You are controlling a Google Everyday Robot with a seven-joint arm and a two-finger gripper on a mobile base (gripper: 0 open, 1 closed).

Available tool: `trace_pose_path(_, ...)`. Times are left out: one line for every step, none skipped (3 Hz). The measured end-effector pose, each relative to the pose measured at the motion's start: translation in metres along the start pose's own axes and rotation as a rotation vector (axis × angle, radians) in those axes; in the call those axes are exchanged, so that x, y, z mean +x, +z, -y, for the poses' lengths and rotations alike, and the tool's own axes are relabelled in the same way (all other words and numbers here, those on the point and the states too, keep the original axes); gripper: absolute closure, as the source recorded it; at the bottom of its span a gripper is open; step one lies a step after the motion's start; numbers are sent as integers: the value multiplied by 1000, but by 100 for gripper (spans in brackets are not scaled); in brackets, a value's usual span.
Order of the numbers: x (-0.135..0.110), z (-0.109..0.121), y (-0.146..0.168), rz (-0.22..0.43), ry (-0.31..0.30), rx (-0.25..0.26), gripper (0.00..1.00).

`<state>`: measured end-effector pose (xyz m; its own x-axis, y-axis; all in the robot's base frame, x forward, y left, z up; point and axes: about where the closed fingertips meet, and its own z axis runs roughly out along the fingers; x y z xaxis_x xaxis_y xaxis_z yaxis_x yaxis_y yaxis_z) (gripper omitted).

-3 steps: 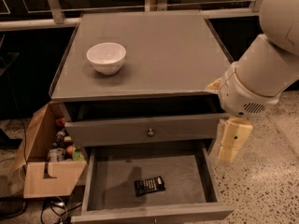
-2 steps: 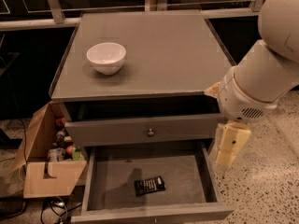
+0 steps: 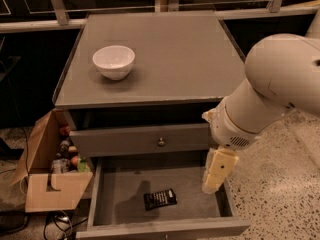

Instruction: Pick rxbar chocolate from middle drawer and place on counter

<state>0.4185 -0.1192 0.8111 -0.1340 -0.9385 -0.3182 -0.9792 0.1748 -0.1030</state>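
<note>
Middle drawer [image 3: 125,200] is pulled fully out, nearest the camera, its grey floor exposed. The rxbar chocolate [image 3: 160,199] is laid flat on that floor, slightly skewed, near the drawer's centre. It is seen left of and a little lower than the gripper tip, clearly apart from it with no contact.

Gripper [image 3: 212,183] is hung pointing down over the drawer's right side, just inside the right wall, with its tip above the floor. Nothing is seen held. Whether it is open or closed cannot be told, as it is viewed as one pale block. The white arm [image 3: 272,91] is angled in from the upper right, above and behind the gripper.

Cardboard box [image 3: 52,191] is set on the ground far left of the gripper, beside the cabinet, flaps open, small items packed inside. Speckled floor [image 3: 285,189] is seen to the gripper's right.

Upper drawer front [image 3: 125,141] is shut, just behind and left of the gripper, with the brass knob [image 3: 161,142] at its centre.

Counter [image 3: 175,54] is seen above and beyond the gripper. The white bowl [image 3: 114,61] is set upright on its left part, well apart from the gripper. A railing [image 3: 60,6] is seen behind the counter.
</note>
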Motion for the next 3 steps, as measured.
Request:
trace_pose_path(7, -1, 67, 52, 58, 17, 0)
trace_pose_path(7, -1, 67, 52, 57, 17, 0)
trace_pose_path(2, 4, 85, 68, 45, 8, 0)
